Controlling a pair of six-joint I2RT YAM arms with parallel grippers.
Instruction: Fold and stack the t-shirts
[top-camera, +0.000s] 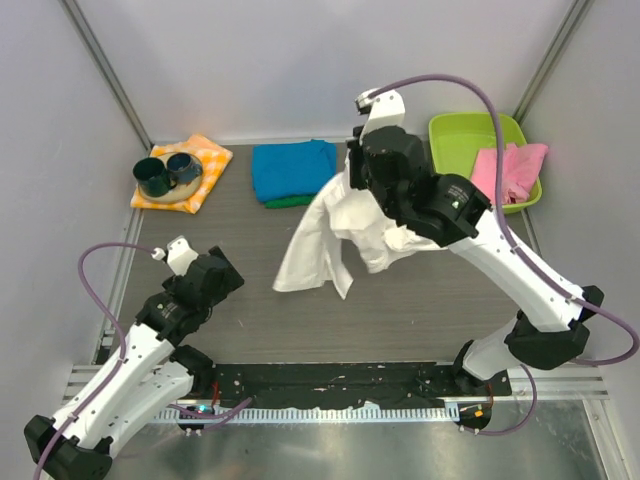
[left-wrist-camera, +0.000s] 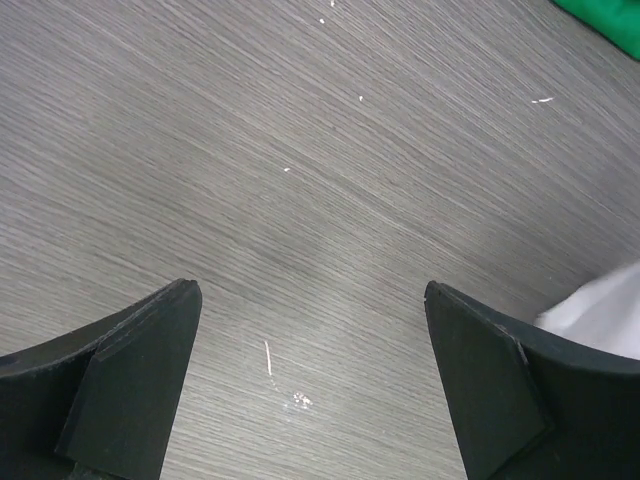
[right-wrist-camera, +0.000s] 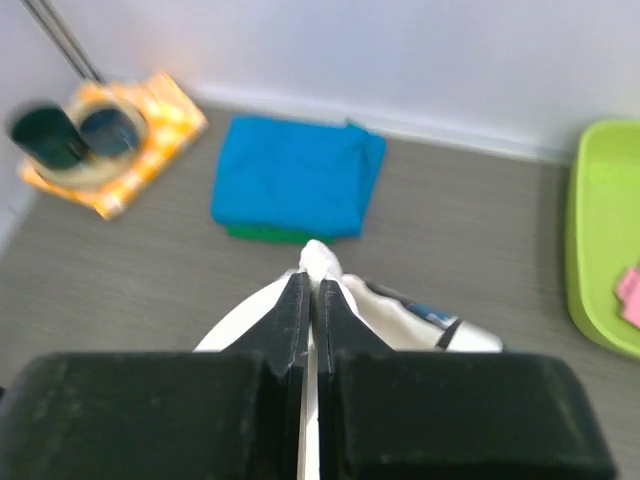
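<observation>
Top external view: three t-shirts, two grippers, one bin and two cups being listed.
One white t-shirt (top-camera: 318, 250) is hanging above the table (top-camera: 430, 300) centre, with the right gripper (right-wrist-camera: 311, 285) pinching its cloth between closed fingers. One turquoise t-shirt (top-camera: 293, 168) is lying folded on one green t-shirt (top-camera: 290, 202) at 12 o'clock. The left gripper (left-wrist-camera: 310, 300) is hovering spread wide and empty at 8 o'clock. One lime bin (top-camera: 470, 122) at 2 o'clock is holding one pink cloth (top-camera: 510, 170). Two dark cups (top-camera: 153, 177) are sitting on one checked cloth (top-camera: 210, 160) at 10 o'clock.

no readable text, labels or numbers anywhere
</observation>
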